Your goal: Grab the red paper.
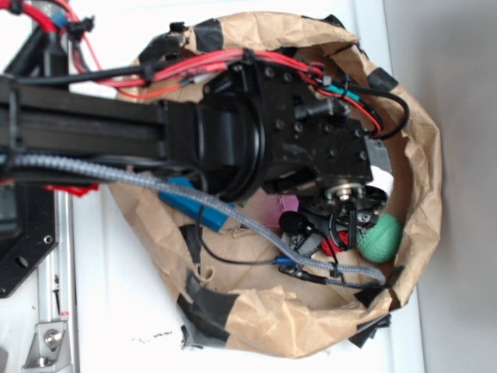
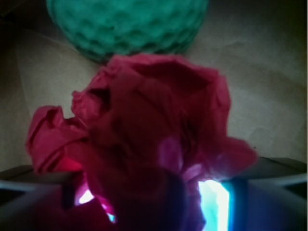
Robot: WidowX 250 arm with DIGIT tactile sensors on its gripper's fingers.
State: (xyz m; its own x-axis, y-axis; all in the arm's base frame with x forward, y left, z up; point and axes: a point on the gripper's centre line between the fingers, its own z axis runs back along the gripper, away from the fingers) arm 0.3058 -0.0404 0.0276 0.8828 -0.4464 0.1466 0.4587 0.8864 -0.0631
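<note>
Red paper [image 2: 149,144] fills the wrist view, hiding the hand; grip unclear

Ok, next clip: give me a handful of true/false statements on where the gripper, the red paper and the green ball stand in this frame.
1. The red paper fills the middle of the wrist view, right at the gripper. True.
2. The green ball is wedged between the fingers. False: it lies beyond the paper, outside the gripper.
3. The arm reaches down into a brown paper bag with a rolled rim. True.
4. The green ball is smooth and glossy. False: its surface is dimpled and matte.
5. The bag rests on a dark wooden table. False: the surface under it is white.
</note>
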